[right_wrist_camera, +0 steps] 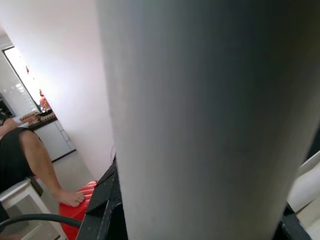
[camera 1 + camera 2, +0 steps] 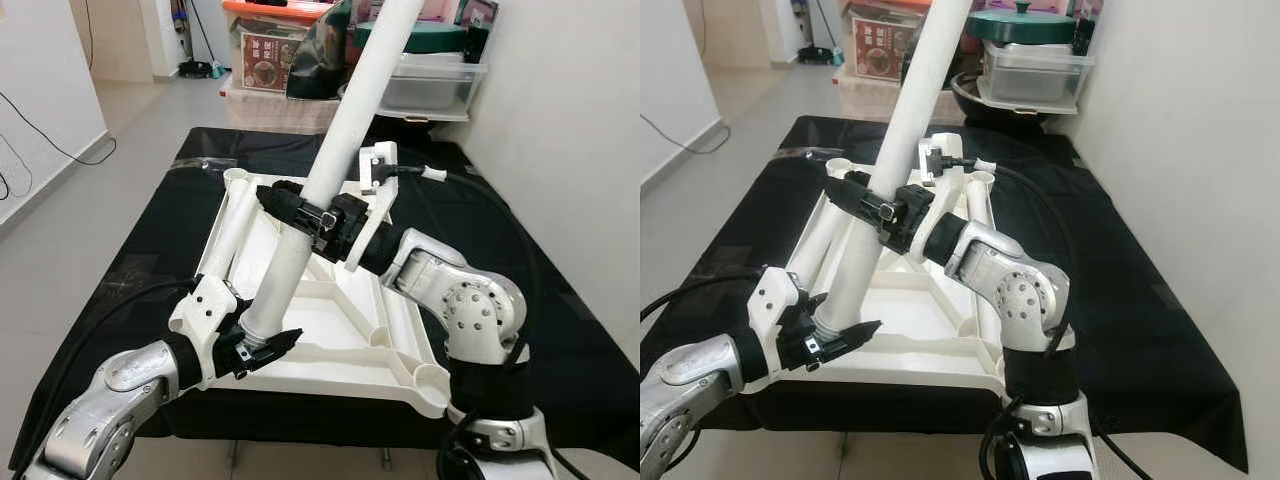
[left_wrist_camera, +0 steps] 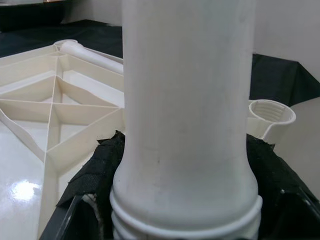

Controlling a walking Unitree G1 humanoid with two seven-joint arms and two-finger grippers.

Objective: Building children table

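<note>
leg (image 2: 330, 160) white | tabletop (image 2: 340, 330) cream-white | cloth (image 2: 520, 260) black | gripper fingers (image 2: 285, 205) black | arms silver

Two grippers were at work, the left gripper (image 2: 262, 345) and the right gripper (image 2: 300, 208), both clamped on one white table leg (image 2: 330, 160) that leaned between them. A second white leg (image 2: 232, 225) lay just beyond the left gripper, on the one upturned white tabletop (image 2: 400, 350) under both grippers. Three corner sockets of that tabletop were visible: one (image 2: 432, 378) below the right gripper's arm, one (image 2: 236, 176) past the lying leg, and one (image 2: 981, 179) behind the right gripper. One black cloth (image 2: 540, 330) lay beneath. One person (image 1: 30, 155) was visible in the right wrist view.
</note>
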